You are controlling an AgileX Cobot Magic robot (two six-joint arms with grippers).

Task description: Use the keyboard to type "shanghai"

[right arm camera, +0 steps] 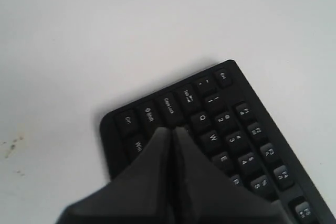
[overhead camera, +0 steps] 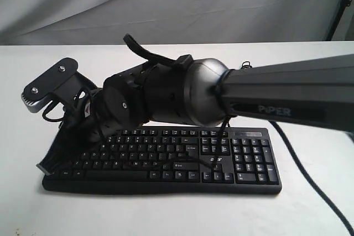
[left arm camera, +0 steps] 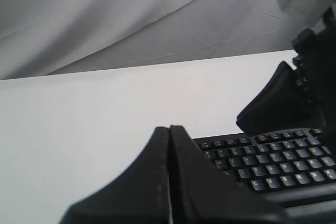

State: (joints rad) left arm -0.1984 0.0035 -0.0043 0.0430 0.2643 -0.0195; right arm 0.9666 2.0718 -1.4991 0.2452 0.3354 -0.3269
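Note:
The black keyboard [overhead camera: 166,147] lies across the white table with its number pad to the right. My right gripper [overhead camera: 47,164] reaches across from the right and hangs over the keyboard's left end. In the right wrist view this gripper [right arm camera: 173,128] is shut with nothing in it. Its tips line up with the home row of the keyboard [right arm camera: 236,129], beside Caps Lock and below Q. My left gripper [left arm camera: 169,128] is also shut and empty. It is held well above bare table off the left end of the keyboard [left arm camera: 273,169] and does not show in the exterior view.
The bulky right arm [overhead camera: 276,92] and its wrist [overhead camera: 166,95] hang over the keyboard's back rows. A thin black cable [overhead camera: 310,175] trails off to the right on the table [overhead camera: 310,214]. A grey cloth backdrop [overhead camera: 166,4] stands behind.

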